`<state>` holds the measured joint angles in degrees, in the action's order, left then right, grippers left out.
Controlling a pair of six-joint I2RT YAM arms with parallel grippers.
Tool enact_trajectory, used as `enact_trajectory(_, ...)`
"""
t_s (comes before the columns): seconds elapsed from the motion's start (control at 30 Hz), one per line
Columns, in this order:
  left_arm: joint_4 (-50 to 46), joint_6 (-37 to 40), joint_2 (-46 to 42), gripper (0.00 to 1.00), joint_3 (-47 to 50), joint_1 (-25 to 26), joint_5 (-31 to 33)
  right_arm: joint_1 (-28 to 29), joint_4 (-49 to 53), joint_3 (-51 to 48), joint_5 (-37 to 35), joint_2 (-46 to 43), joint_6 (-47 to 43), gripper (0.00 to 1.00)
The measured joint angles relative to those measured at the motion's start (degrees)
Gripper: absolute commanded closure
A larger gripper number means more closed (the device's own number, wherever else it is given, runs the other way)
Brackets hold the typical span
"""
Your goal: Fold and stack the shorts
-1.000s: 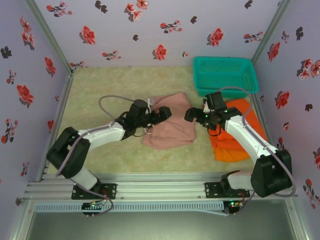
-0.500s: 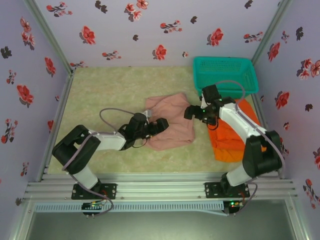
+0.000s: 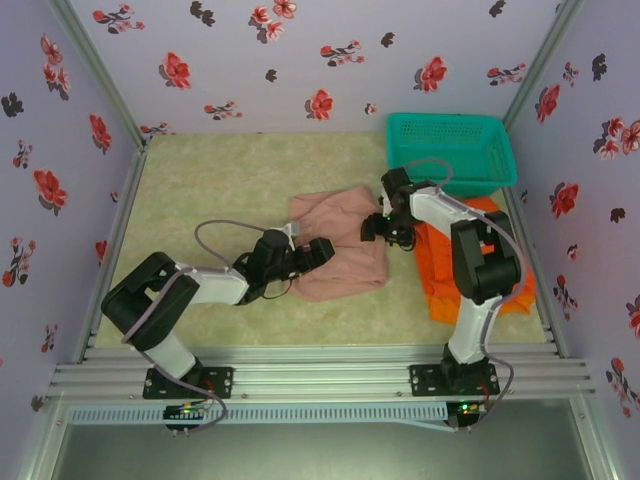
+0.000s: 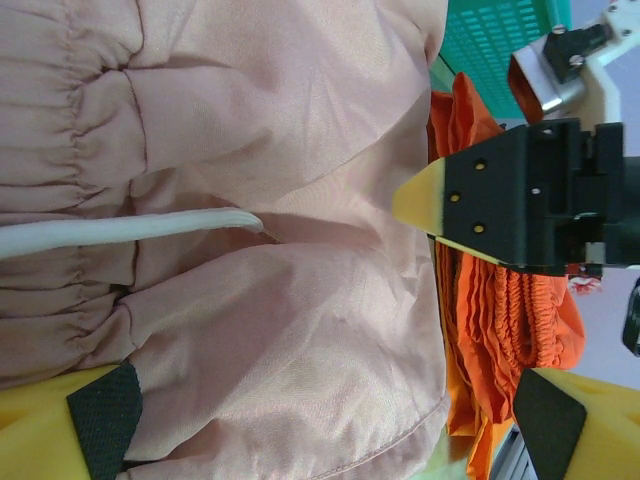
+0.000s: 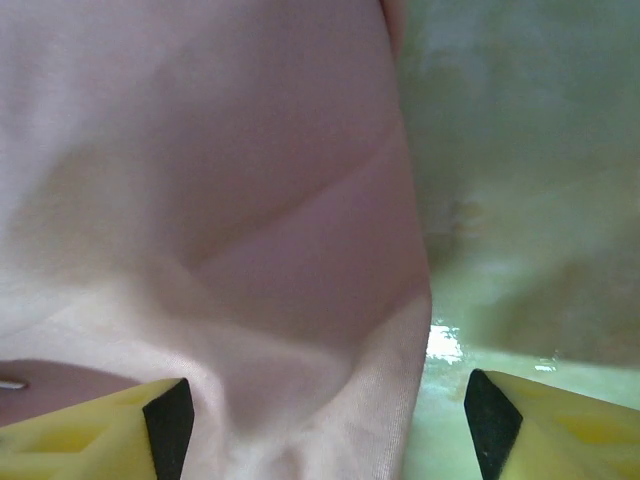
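The pink-beige shorts (image 3: 340, 245) lie crumpled mid-table, and their white drawstring (image 4: 130, 230) runs across the gathered waistband. My left gripper (image 3: 318, 250) is low over their left side, open, with pink cloth spread between its fingers (image 4: 105, 420). My right gripper (image 3: 372, 230) is at the shorts' right edge, closing, and the hem of the pink shorts (image 5: 330, 300) sits between its pads (image 5: 170, 420). Orange shorts (image 3: 470, 270) lie bunched to the right under the right arm. The left wrist view shows the orange shorts (image 4: 500, 310) past the pink hem, with the right gripper (image 4: 425, 200) above them.
A teal mesh basket (image 3: 450, 150) stands at the back right, close behind the right arm. Green matting (image 3: 220, 180) covers the table, open to the left and behind. Flowered walls close in three sides. A metal rail runs along the near edge.
The right arm has swung back and left, bringing its gripper onto the pink shorts' right edge. The left gripper has dropped nearer and lower over the shorts' left side.
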<state>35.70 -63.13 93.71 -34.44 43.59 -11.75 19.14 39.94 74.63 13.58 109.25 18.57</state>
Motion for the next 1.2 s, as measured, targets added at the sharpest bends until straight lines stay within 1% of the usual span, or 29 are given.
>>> enact_trajectory(0.03, 0.0, 0.0, 0.0, 0.01, 0.02, 0.0, 0.0, 0.2, -0.07, 0.07, 0.09, 0.55, -0.15, 0.32)
enact_trajectory(0.17, 0.15, 0.0, 0.0, 0.01, 0.11, -0.11, -0.02, 1.31, -0.24, 0.11, 0.13, 2.1, -0.48, 0.48)
enact_trajectory(0.3, 0.07, 0.02, -0.39, 0.0, 0.44, -0.35, 0.0, 1.66, -1.42, 0.11, 1.75, 2.6, -0.13, 0.74)
enact_trajectory(0.37, -0.33, 0.02, -1.07, 0.01, 0.83, -0.59, 0.04, 1.9, -1.77, 0.11, 2.08, 2.75, 0.04, 0.83)
enact_trajectory(0.47, -1.79, 0.09, -2.38, 0.01, 1.31, -1.03, 0.24, 2.71, -2.14, 0.11, 1.9, 2.73, 0.0, 1.0)
enact_trajectory(0.63, -6.45, 0.7, -6.82, 0.01, 2.82, -2.23, 1.29, 4.79, 0.81, 1.88, -2.38, 1.7, -0.68, 1.0)
enact_trajectory(0.8, -13.55, 4.04, -15.63, 0.01, 3.04, -3.65, 3.78, 7.89, 9.03, 8.35, -9.88, -2.56, -2.19, 1.0)
enact_trajectory(0.93, -17.66, 7.19, -22.23, 0.0, 2.89, -4.55, 5.42, 9.29, 15.65, 14.08, -14.75, -6.45, -3.32, 1.0)
enact_trajectory(1.03, -19.12, 8.39, -24.61, 0.01, 2.86, -5.33, 6.14, 9.25, 21.03, 17.35, -18.62, -9.2, -3.85, 1.0)
enact_trajectory(1.2, -20.15, 8.72, -25.11, 0.01, 2.91, -5.64, 6.67, 9.2, 30.97, 23.3, -26.49, -10.8, -4.81, 1.0)
